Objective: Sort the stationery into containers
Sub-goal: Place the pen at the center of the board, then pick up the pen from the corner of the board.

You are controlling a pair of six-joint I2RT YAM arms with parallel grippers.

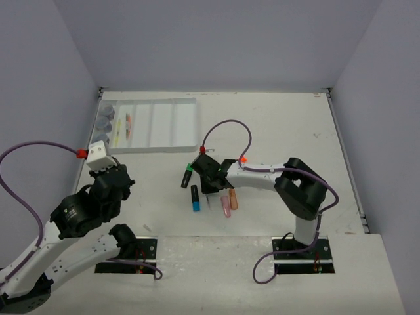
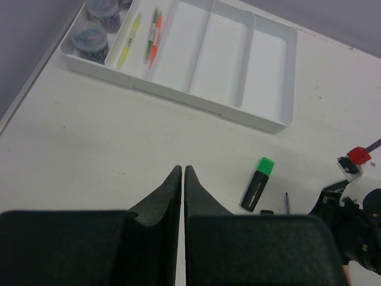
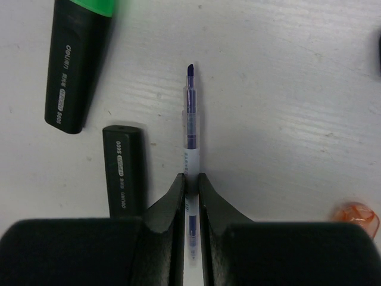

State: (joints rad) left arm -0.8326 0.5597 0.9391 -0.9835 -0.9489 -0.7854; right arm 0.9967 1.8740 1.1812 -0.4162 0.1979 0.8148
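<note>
My right gripper is slightly open over a thin purple pen that lies lengthwise between its fingers at table level. Left of the pen lie a green-capped black highlighter and a second black highlighter, which has a blue cap in the top view. My left gripper is shut and empty, hovering over bare table in front of the white divided tray. The tray's left compartment holds round pots. The one beside it holds thin pens.
A pink highlighter and an orange highlighter lie side by side just right of the blue-capped highlighter. The tray stands at the back left near the wall. The right arm's elbow rises over the table's right half.
</note>
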